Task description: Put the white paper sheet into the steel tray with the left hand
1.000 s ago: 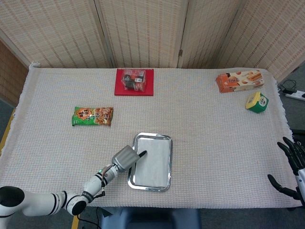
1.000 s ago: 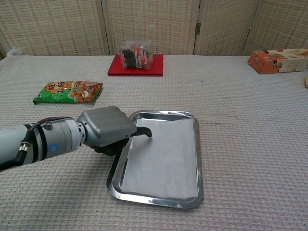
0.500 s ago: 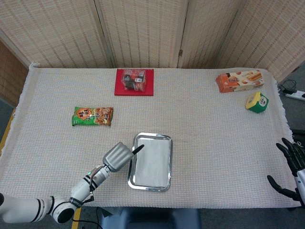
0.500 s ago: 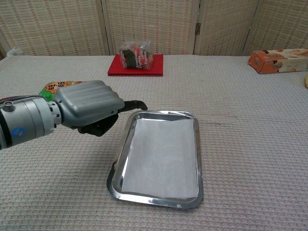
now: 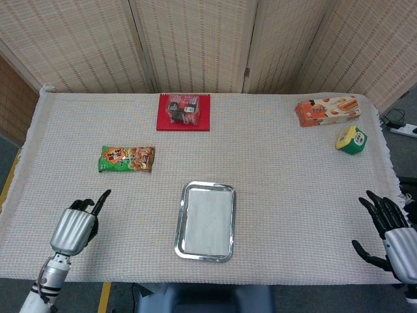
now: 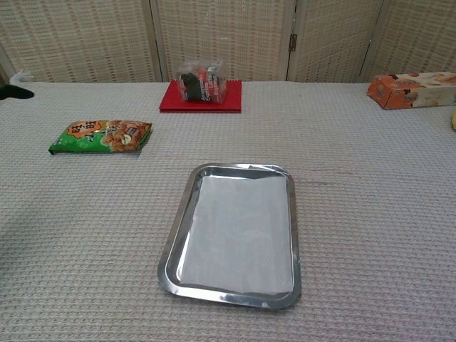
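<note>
The white paper sheet (image 5: pixel 208 218) (image 6: pixel 239 235) lies flat inside the steel tray (image 5: pixel 178 236) (image 6: pixel 172 251) near the table's front middle. My left hand (image 5: pixel 77 225) hovers over the front left of the table, well left of the tray. It holds nothing, with one finger stretched forward and the others bent. In the chest view only a dark fingertip (image 6: pixel 14 91) shows at the left edge. My right hand (image 5: pixel 384 233) is at the front right table edge with its fingers spread and nothing in it.
A green snack bag (image 5: pixel 128 158) lies left of the middle. A red board with a wrapped packet (image 5: pixel 184 111) sits at the back. An orange box (image 5: pixel 328 110) and a green-yellow carton (image 5: pixel 351 139) are at the back right.
My left hand has lifted off the paper in the tray and drawn far back to the left. The paper stays in the tray. The right hand has moved slightly.
</note>
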Tool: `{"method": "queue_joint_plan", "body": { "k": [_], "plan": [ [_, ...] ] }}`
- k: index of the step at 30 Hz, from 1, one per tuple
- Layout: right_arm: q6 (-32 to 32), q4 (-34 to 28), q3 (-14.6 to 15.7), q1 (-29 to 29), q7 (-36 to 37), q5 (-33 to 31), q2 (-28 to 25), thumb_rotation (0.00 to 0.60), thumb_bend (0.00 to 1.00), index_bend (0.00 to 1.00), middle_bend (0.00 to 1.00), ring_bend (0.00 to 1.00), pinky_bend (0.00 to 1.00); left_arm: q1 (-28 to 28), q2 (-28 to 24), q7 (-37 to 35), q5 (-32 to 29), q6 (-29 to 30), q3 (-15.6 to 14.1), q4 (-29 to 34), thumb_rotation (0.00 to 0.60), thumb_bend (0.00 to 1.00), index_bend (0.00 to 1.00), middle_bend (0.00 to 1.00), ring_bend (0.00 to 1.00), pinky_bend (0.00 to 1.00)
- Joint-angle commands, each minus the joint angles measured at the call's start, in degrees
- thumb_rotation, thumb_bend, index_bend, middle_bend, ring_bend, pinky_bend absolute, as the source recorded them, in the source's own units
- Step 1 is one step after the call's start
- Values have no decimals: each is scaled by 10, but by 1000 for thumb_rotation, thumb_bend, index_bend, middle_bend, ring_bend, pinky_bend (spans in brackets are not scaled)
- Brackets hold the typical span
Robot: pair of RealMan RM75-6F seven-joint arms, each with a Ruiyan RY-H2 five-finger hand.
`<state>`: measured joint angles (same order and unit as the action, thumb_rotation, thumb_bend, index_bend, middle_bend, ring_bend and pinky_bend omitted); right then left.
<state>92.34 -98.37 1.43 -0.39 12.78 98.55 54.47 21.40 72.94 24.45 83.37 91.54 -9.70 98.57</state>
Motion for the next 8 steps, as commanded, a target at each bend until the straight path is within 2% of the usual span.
{"method": "queue_joint_plan", "body": {
  "k": [1,5,8],
  "plan": [
    [-2,-2,-6,2,-27,-8,13,600,365,0,0,0,0,-64,-15,-58,8,66,-9,-41,600,278,39,99,0,0],
    [-4,-5,-10,2,-63,-14,28,600,365,0,0,0,0,-109,-7,-81,11,118,9,-84,600,276,45,98,0,0],
    [-9,-6,-11,4,-82,-16,36,600,365,0,0,0,0,-119,-24,-104,-3,104,15,-75,600,276,47,98,0,0]
  ]
}}
